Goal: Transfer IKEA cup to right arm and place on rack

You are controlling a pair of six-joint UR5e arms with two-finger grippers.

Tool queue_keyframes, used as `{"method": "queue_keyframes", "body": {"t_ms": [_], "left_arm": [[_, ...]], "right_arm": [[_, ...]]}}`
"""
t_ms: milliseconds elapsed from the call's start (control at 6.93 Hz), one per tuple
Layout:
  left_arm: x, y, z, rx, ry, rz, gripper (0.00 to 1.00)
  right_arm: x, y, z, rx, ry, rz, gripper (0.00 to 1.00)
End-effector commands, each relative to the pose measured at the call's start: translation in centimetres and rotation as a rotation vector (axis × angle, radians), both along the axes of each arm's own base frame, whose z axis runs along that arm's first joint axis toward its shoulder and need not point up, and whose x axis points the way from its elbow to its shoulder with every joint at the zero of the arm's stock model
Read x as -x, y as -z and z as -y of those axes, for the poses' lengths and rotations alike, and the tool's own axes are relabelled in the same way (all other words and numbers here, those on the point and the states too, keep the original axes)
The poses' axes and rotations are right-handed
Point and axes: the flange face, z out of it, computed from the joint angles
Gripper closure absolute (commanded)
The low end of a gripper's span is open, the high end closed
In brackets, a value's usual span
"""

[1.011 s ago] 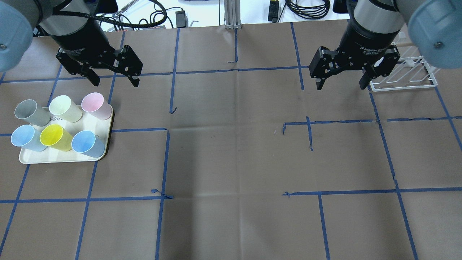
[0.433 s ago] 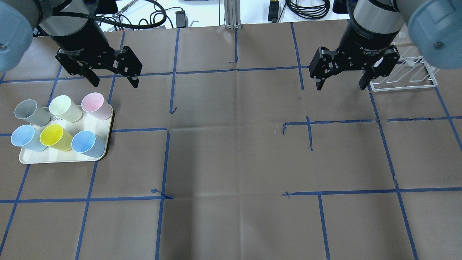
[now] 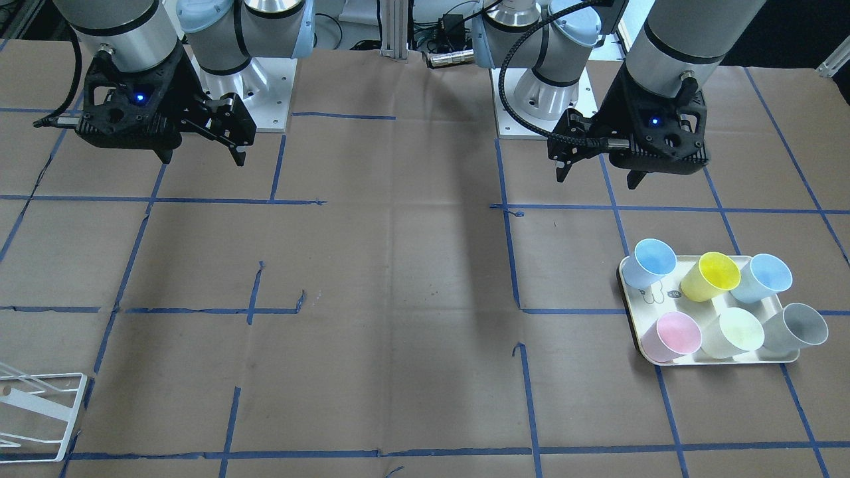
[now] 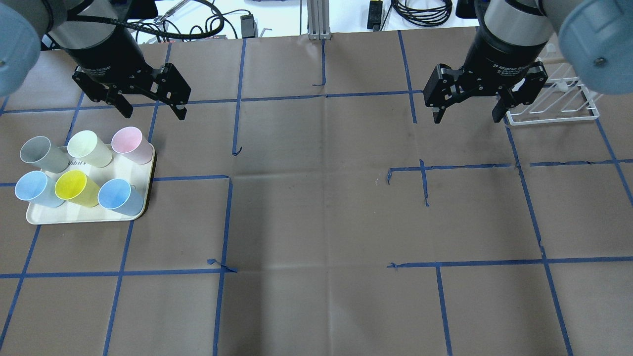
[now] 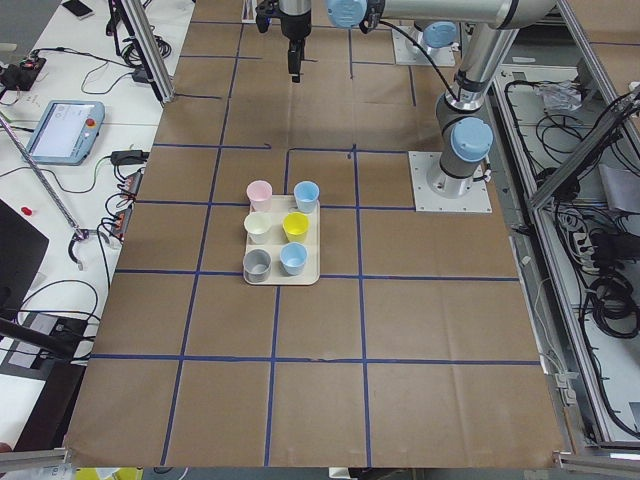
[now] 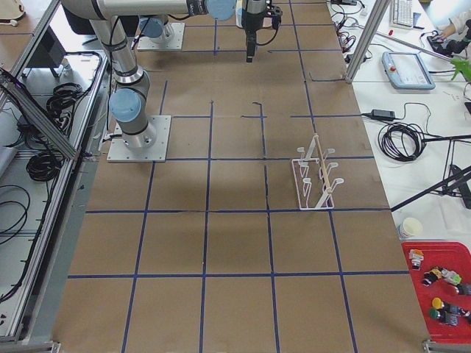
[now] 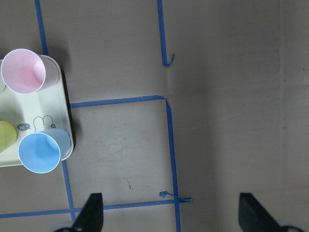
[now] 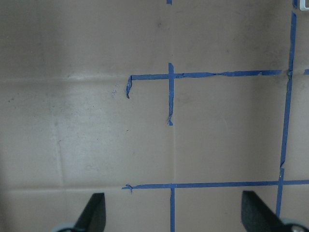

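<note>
Several IKEA cups stand on a cream tray (image 4: 84,217) at the table's left: grey (image 4: 37,152), pale yellow (image 4: 88,147), pink (image 4: 129,143), yellow (image 4: 74,187) and two blue (image 4: 117,196). My left gripper (image 4: 156,114) hangs open just behind the tray, above the table, holding nothing. Its wrist view shows the pink cup (image 7: 21,71) and a blue cup (image 7: 41,151) at the left edge. The right arm's gripper (image 4: 466,119) hangs open and empty at the far right, beside the white wire rack (image 4: 551,120), which holds nothing.
Brown paper with blue tape lines covers the table (image 4: 321,207). Cables and a power brick (image 4: 247,22) lie beyond the far edge. In the exterior right view a red bin of small parts (image 6: 441,290) sits off the table's corner.
My left gripper has shifted slightly left, still open. The right arm, cups and rack have not moved.
</note>
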Motion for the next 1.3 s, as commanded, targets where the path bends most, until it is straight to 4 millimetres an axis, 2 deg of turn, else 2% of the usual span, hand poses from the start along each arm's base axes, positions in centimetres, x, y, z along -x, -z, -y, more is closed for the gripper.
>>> {"method": "queue_keyframes", "body": {"t_ms": [0,144,289,433,578,722,1011,1155], "left_arm": [[-4.2,-0.5,0.9,0.013,-0.026,-0.006,0.01],[-7.4,-1.0,1.7,0.027,-0.081,-0.007,0.01],[-9.9,-0.4,2.7,0.031,-0.045,0.001,0.01],[-11.5,0.4,3.7,0.043,-0.025,0.003,0.01],[-12.2,1.3,5.0,0.039,-0.028,0.003,0.01],[-13.0,3.0,7.5,0.036,-0.026,0.002,0.01],[-14.2,3.6,11.3,0.05,-0.013,0.007,0.01],[-16.3,4.6,12.3,0.041,-0.012,0.003,0.01]], "right_arm": [[0.0,-0.1,0.0,0.003,-0.001,0.0,0.0],[0.0,-0.1,0.1,0.011,-0.002,0.0,0.0],[0.0,-0.3,0.2,0.015,-0.002,0.0,0.0],[0.0,-0.2,0.1,0.014,-0.002,0.0,0.0],[0.0,-0.2,0.1,0.012,0.0,0.001,0.0],[0.0,-0.2,0.1,0.012,0.0,0.001,0.0],[0.0,-0.3,0.2,0.017,0.0,0.003,0.0],[-0.1,-0.4,0.1,0.02,0.0,0.006,0.0]]}}
